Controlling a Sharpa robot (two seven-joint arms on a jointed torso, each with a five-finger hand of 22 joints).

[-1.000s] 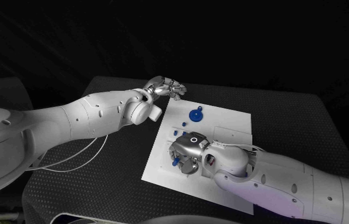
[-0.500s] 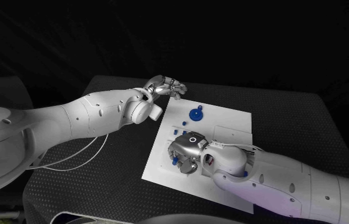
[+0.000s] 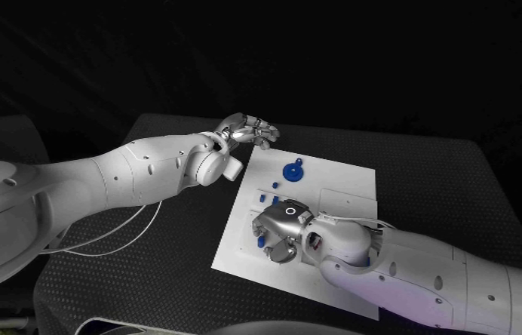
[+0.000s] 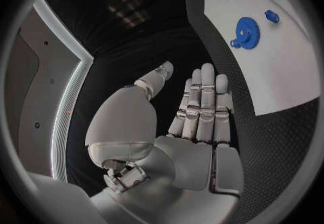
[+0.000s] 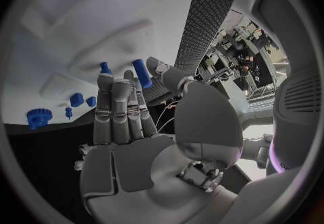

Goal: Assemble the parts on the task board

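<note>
The white task board [image 3: 337,192] lies mid-table. A blue gear [image 3: 293,172] sits near its far-left part, also visible in the left wrist view as the gear [image 4: 247,31]. Small blue parts [image 3: 265,196] stand just beyond my right hand [image 3: 285,229], which hovers low over the board's near-left area. In the right wrist view a blue peg [image 5: 141,73] sits pinched between the thumb and a finger, and another blue piece [image 5: 105,66] shows at a fingertip. My left hand [image 3: 248,131] hangs off the board's far-left corner, fingers straight, holding nothing.
The black table [image 3: 435,161] surrounds the board, with free room to its right. A white cable [image 3: 120,237] loops on the table under my left arm. A shallow rectangular recess [image 3: 346,198] marks the board beside my right forearm.
My right hand has shifted slightly over the board's near-left part. The left hand and the gear have stayed in place.
</note>
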